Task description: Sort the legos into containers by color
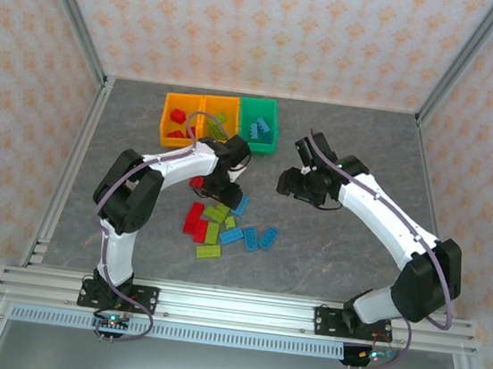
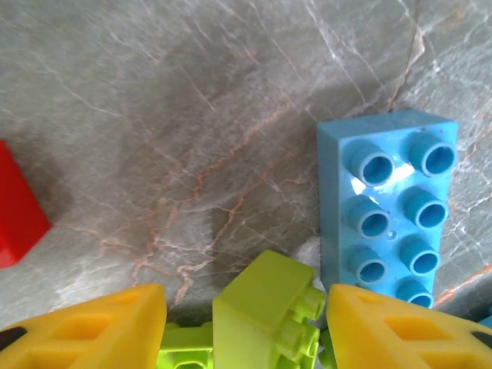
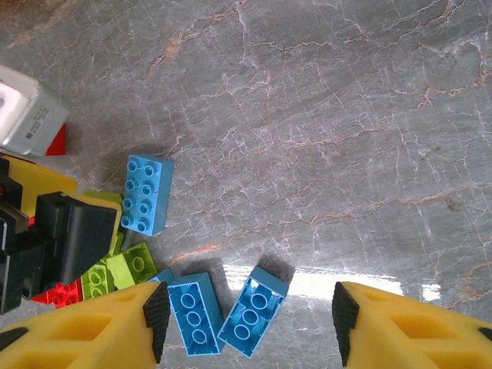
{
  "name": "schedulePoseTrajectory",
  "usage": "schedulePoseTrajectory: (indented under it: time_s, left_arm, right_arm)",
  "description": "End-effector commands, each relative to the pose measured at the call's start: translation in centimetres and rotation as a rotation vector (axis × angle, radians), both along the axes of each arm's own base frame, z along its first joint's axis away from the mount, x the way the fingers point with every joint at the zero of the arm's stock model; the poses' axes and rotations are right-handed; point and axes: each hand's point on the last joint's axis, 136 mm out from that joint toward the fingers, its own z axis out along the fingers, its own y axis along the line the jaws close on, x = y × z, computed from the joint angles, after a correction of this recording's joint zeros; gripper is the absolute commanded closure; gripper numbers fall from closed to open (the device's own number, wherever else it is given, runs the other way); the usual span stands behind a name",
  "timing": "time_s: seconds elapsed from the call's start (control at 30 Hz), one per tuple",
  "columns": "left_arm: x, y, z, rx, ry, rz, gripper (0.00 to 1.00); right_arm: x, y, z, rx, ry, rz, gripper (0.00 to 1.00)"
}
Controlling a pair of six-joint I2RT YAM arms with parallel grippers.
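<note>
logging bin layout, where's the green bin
In the top view the green bin sits far across the table, rightmost of three bins, beside an orange bin.

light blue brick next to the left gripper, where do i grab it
Probably pinch the light blue brick across its narrow width, on the two long smooth sides, coming straight down: it lies flat, studs up, with bare table along one long side.

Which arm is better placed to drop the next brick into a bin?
Probably left. The left jaws are down at the pile with a lime green brick between them; the right jaws hang open and empty above two blue bricks.
</note>
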Motion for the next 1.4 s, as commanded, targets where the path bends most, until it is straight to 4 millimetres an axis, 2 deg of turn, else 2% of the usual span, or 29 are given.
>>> schedulePoseTrajectory:
  time_s: [0.0, 0.23, 0.4, 0.43, 0.6, 0.73, 0.8, 0.9, 1.0, 1.17, 1.3, 1.37]
  left_arm:
    - [-2.0, -0.5, -1.6, -0.034, 0.085, -0.036, 0.41]
    - [-2.5, -0.3, -2.9, -0.024, 0.11, -0.016, 0.44]
    - [-2.1, -0.6, -2.8, -0.042, 0.092, -0.005, 0.67]
    - [-1.9, -0.7, -2.5, -0.048, 0.083, -0.002, 0.74]
    - [0.5, -0.8, 0.8, -0.103, -0.027, 0.022, 0.86]
    - [4.5, 1.1, 5.7, -0.173, -0.152, 0.116, 0.87]
    - [7.9, 2.9, 8.7, -0.189, -0.253, 0.201, 0.87]
    - [13.1, 5.5, 11.9, -0.164, -0.378, 0.318, 0.87]
    - [17.6, 6.9, 12.4, -0.087, -0.425, 0.369, 0.87]
    - [23.1, 7.1, 12.1, -0.066, -0.473, 0.409, 0.84]
    - [25.9, 7.1, 12.3, -0.099, -0.504, 0.432, 0.76]
    - [26.6, 6.9, 12.8, -0.122, -0.527, 0.431, 0.66]
  right_arm:
    - [0.2, -0.1, 0.2, -0.024, 0.009, 0.016, 0.4]
    - [0.4, 0.1, 0.3, -0.031, 0.016, 0.027, 0.4]
    - [0.1, 0.3, 0.3, -0.019, 0.026, 0.041, 0.4]
    - [-0.2, 0.5, 0.3, -0.007, 0.031, 0.051, 0.4]
    - [-2.3, 3.2, 0.5, 0.107, 0.022, 0.199, 0.39]
    - [-2.0, 4.1, 1.7, 0.168, -0.05, 0.203, 0.37]
    - [-0.9, 3.7, 2.3, 0.156, -0.104, 0.157, 0.36]
    - [0.6, 2.4, 2.3, 0.091, -0.149, 0.07, 0.35]
    - [1.3, 1.7, 1.9, 0.048, -0.154, 0.022, 0.35]
    - [1.6, 0.8, 1.2, -0.008, -0.131, -0.032, 0.35]
    - [1.6, 0.2, 0.9, -0.03, -0.123, -0.06, 0.35]
    - [1.4, 0.0, 0.9, -0.032, -0.122, -0.069, 0.35]
